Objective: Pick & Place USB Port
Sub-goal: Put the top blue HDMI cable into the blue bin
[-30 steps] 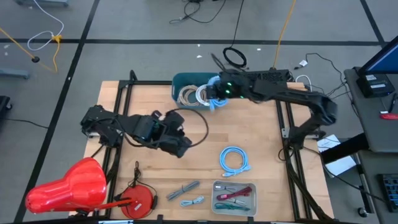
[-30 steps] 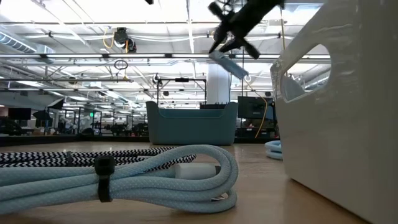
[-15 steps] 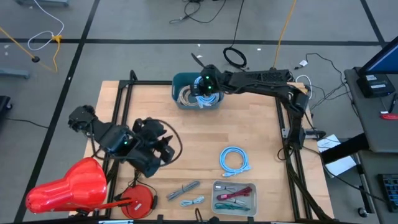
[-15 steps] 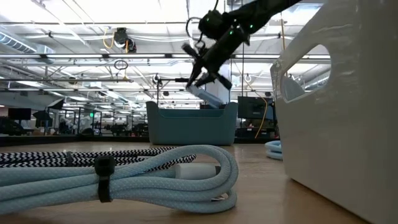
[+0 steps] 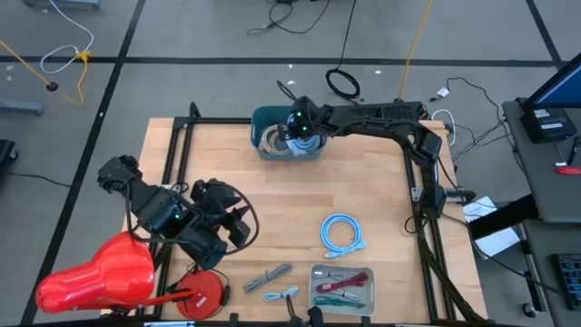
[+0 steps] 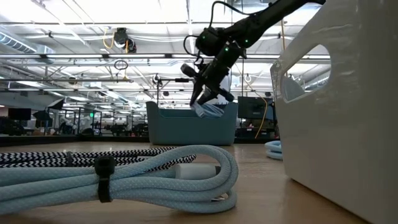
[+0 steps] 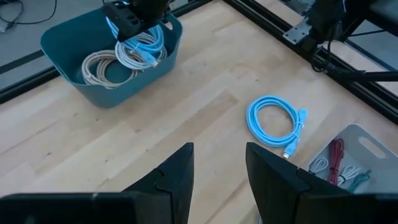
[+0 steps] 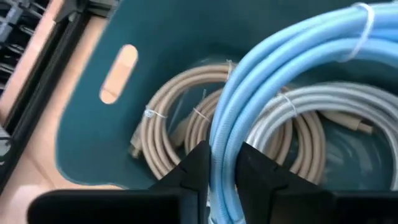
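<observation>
Bin (image 5: 263, 118) at the bench's (image 5: 363, 182) twelve o'clock holds coiled cables (image 5: 273, 139); loose cable coil (image 5: 342, 232) at four o'clock, tray (image 5: 341, 289) at five

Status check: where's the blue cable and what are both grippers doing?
Right gripper pinches blue cable above teal bin. Left gripper open, empty, over table.

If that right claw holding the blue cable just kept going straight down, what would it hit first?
Probably the coiled beige and grey cables in the teal bin; the right gripper hangs directly above them holding the light blue cable.
</observation>
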